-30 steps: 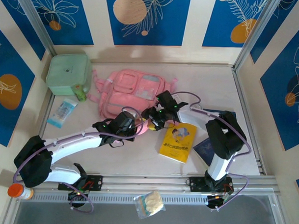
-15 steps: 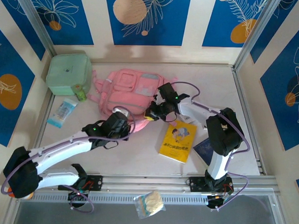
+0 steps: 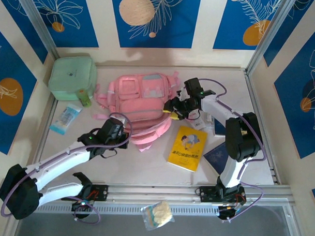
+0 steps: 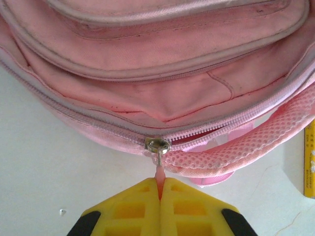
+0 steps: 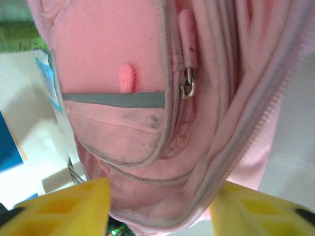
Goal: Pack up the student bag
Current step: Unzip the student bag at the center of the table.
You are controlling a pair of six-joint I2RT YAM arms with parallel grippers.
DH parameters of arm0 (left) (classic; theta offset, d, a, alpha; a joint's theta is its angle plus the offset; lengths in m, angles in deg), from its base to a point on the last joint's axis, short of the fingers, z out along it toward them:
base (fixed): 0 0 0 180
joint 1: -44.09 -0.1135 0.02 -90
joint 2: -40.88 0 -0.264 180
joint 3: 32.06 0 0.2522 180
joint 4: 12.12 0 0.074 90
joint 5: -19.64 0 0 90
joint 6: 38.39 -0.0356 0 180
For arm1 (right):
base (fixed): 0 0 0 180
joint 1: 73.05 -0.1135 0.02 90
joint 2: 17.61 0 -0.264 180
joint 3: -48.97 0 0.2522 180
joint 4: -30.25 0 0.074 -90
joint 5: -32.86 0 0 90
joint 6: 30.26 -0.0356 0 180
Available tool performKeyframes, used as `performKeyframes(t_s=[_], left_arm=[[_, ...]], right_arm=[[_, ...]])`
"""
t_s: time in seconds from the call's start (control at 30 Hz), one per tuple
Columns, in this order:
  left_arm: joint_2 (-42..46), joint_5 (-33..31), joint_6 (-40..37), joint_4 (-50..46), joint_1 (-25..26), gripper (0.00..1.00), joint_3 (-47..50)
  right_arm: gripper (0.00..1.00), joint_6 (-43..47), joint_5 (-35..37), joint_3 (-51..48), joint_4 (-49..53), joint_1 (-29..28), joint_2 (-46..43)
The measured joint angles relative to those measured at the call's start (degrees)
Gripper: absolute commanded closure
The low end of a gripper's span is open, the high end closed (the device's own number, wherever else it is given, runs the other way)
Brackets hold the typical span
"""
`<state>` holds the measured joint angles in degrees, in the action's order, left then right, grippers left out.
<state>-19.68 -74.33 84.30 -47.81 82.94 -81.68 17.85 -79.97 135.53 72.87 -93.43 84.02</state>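
Clearly the left hand (image 4: pixel 160 189) pinches the pink zip pull (image 4: pixel 159 173) of the student bag (image 3: pixel 140 99); right hand (image 5: pixel 157 206) straddles the bag's side, yellow fingers (image 5: pixel 74 201) parted; yellow book (image 3: pixel 187 148) beside, title unreadable.

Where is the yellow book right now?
In the top view, the yellow book lies flat right of centre, just near of the student bag, beside a dark blue booklet.

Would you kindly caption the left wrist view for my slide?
Left gripper pinching the pink zipper pull of the student bag.
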Motion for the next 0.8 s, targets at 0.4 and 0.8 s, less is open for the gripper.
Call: performKeyframes(t_s=[0.4,0.8], left_arm=[[-1.77,2.45,0.02,1.77,0.0,1.0,-0.96],[-1.77,2.43,0.07,1.77,-0.13,1.0,-0.96]], right_arm=[[0.03,-25.53,5.79,-15.26,-8.11,-16.22,-13.38],[0.4,-39.8,14.71,-5.68,-10.19,-22.16,1.81]])
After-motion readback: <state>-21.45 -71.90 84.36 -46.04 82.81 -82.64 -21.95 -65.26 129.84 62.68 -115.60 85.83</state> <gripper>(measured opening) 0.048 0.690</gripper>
